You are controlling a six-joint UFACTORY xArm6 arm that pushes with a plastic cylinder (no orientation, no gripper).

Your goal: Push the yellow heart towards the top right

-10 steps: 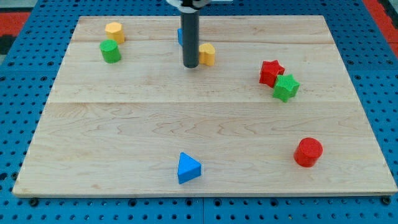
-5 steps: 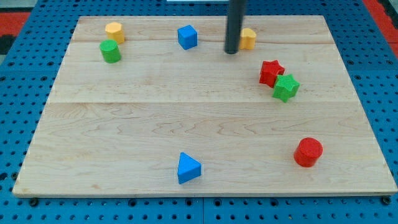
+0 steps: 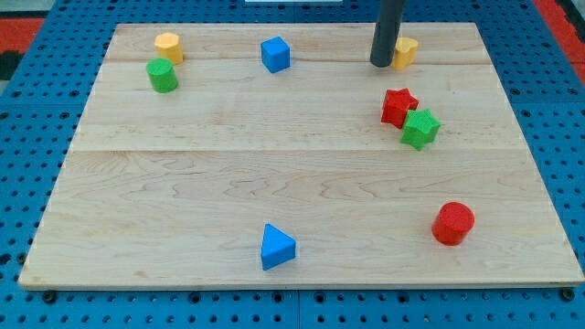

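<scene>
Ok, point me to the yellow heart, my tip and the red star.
yellow heart (image 3: pixel 406 52), camera view, on its visible right part.
my tip (image 3: pixel 380 63), camera view, the rod's very end, at the heart's left.
red star (image 3: pixel 398 105), camera view, on its top face.

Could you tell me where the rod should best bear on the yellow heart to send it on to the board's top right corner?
No grip here, only a push: keep my tip on the yellow heart's lower-left face, where it now sits against the view's left side. The corner probably lies opposite that face.
</scene>
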